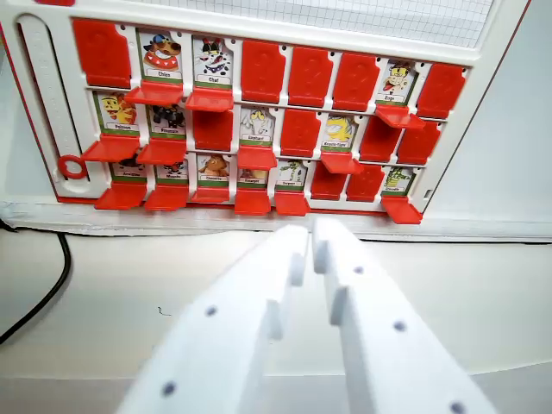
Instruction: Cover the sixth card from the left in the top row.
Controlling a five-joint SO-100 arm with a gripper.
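Sitting on a plain white surface [103, 302], red-flapped game board [250, 112], black cable [47, 293] at left, card label [214, 79] reads "Chef" maybe, white fingers [309, 250] nearly closed, empty.

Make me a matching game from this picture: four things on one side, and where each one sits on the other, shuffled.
Things:
1. white plastic robot fingers
2. thin black cable
3. small red plastic ring
4. dog picture card

Places:
A. wrist view's left edge, on the pale table
B. top row of the red-and-white game board, second from left
C. bottom foreground, centre
D. white strip at the board's left side

Pairs: 1-C, 2-A, 3-D, 4-B
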